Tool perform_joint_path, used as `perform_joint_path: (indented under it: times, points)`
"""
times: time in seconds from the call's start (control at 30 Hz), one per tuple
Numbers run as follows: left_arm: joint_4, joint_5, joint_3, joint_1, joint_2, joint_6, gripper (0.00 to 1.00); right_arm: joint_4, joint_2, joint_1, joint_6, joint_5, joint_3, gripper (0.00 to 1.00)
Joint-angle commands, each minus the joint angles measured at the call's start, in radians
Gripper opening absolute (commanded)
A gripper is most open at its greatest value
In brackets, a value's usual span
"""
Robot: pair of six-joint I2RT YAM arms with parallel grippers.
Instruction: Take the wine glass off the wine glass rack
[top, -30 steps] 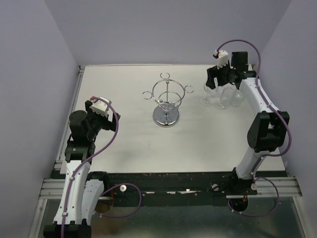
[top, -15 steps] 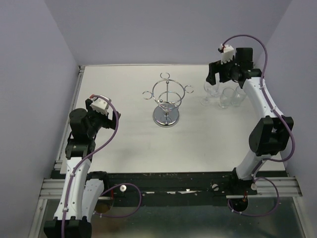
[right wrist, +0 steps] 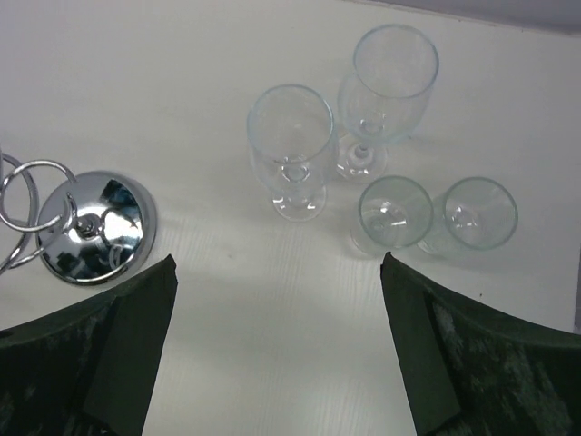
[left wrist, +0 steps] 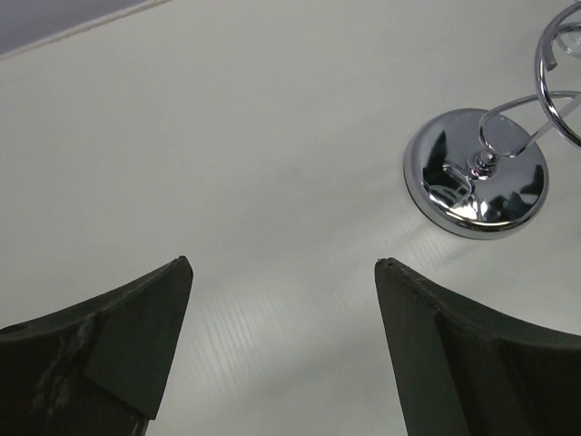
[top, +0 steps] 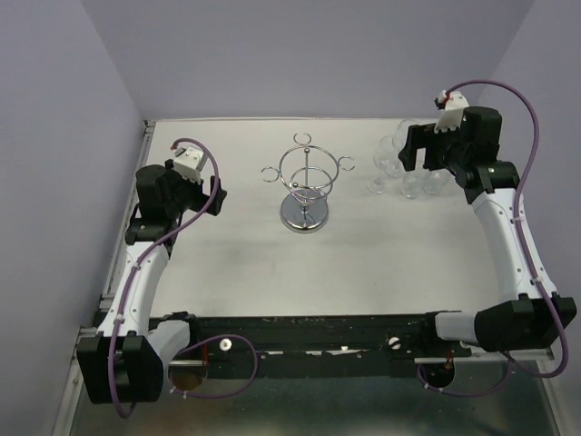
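The wine glass rack (top: 306,186) stands mid-table, a chrome wire stand with a round mirrored base. No glass hangs on it. Its base shows in the left wrist view (left wrist: 477,173) and the right wrist view (right wrist: 91,227). Several clear wine glasses stand upright on the table to its right (top: 388,165), among them a tall one (right wrist: 290,145), another behind it (right wrist: 392,73) and two shorter ones (right wrist: 392,211). My right gripper (right wrist: 277,263) is open and empty above them (top: 410,153). My left gripper (left wrist: 281,263) is open and empty, left of the rack (top: 215,193).
The white table (top: 245,263) is walled by lilac panels at the left, back and right. A metal rail (top: 136,200) runs along its left edge. The arm bases and purple cables sit along the near edge.
My right arm has risen and moved slightly to the right, still above the glasses. My left arm has stretched out and its gripper has moved farther from the near edge.
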Motion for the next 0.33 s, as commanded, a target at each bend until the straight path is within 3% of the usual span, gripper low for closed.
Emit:
perform_joint_path:
  times: [0.0, 0.3]
  points:
    - [0.037, 0.03, 0.061, 0.007, 0.062, -0.028, 0.99, -0.044, -0.109, -0.005, -0.007, 0.109, -0.129, 1.0]
    - [-0.052, 0.015, 0.203, 0.005, 0.231, -0.069, 0.99, -0.038, -0.217, -0.004, -0.05, 0.018, -0.303, 1.0]
